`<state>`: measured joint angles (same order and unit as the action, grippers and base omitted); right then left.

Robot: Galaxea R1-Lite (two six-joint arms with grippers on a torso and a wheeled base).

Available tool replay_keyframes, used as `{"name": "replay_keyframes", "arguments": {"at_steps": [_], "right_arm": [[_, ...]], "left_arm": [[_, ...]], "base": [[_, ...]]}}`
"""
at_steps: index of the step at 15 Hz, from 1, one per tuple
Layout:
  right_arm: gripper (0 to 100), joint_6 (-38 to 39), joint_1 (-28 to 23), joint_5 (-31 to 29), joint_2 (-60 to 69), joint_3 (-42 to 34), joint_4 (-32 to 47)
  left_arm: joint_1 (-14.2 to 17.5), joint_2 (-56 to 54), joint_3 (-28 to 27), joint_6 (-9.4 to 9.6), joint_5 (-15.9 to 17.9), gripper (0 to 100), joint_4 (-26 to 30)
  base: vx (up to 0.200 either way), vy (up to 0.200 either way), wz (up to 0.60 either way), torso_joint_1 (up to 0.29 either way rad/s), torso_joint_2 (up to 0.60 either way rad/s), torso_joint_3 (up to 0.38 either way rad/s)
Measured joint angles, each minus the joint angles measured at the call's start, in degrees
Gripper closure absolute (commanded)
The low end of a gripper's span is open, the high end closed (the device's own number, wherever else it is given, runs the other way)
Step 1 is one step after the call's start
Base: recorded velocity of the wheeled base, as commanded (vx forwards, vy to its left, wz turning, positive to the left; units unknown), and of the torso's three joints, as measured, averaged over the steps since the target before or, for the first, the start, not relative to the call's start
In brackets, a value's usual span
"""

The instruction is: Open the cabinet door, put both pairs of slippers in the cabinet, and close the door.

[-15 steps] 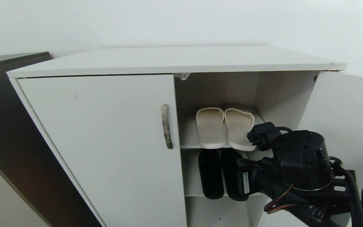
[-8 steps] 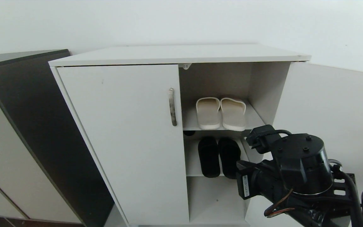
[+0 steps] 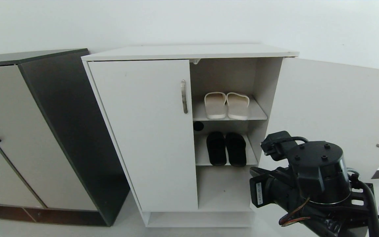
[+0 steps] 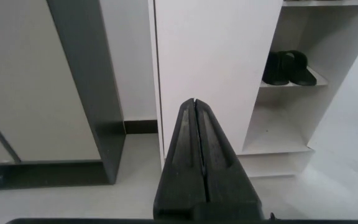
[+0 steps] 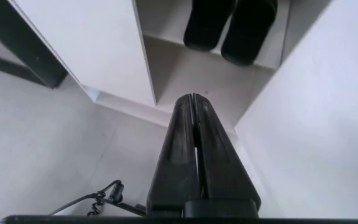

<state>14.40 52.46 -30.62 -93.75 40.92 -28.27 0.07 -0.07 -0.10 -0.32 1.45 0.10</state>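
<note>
The white cabinet (image 3: pixel 143 131) stands with its left door shut and its right door (image 3: pixel 334 108) swung wide open. A cream pair of slippers (image 3: pixel 226 104) lies on the upper shelf. A black pair of slippers (image 3: pixel 226 148) lies on the shelf below, and the black pair (image 4: pixel 289 67) (image 5: pixel 232 25) shows in both wrist views. My right arm (image 3: pixel 308 177) hangs in front of the open door, low and to the right of the shelves. My right gripper (image 5: pixel 194 99) is shut and holds nothing, above the floor before the cabinet's bottom compartment. My left gripper (image 4: pixel 194 106) is shut and empty, facing the shut left door from some way off.
A dark cabinet (image 3: pixel 67 131) with a beige door (image 3: pixel 5 131) stands close to the white cabinet's left side. A cable (image 5: pixel 98 196) lies on the floor in the right wrist view. Pale floor spreads in front of both cabinets.
The head camera has pulled back, so the cabinet looks smaller and its base and the floor now show. The slippers and doors have not moved. My right arm keeps its pose.
</note>
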Motion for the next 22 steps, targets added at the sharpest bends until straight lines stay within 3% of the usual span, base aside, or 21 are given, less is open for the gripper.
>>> {"name": "replay_keyframes", "arguments": {"at_steps": [2, 9, 22], "right_arm": [[100, -0.7, -0.1, 0.0, 0.2, -0.3, 0.0], [100, -1.7, -1.6, 0.2, 0.0, -1.8, -4.3], [100, -2.5, -2.2, 0.2, -1.5, -2.5, -4.6]], "left_arm": [[0.0, 0.0, 0.0, -0.01, 0.0, 100, 0.0], [0.0, 0.0, 0.0, 0.0, 0.0, 100, 0.0], [0.0, 0.0, 0.0, -0.01, 0.0, 100, 0.0]], "base": [[-0.2, 0.0, 0.0, 0.002, 0.0, 0.002], [0.0, 0.0, 0.0, 0.0, 0.0, 0.0], [0.0, 0.0, 0.0, 0.0, 0.0, 0.0]]}}
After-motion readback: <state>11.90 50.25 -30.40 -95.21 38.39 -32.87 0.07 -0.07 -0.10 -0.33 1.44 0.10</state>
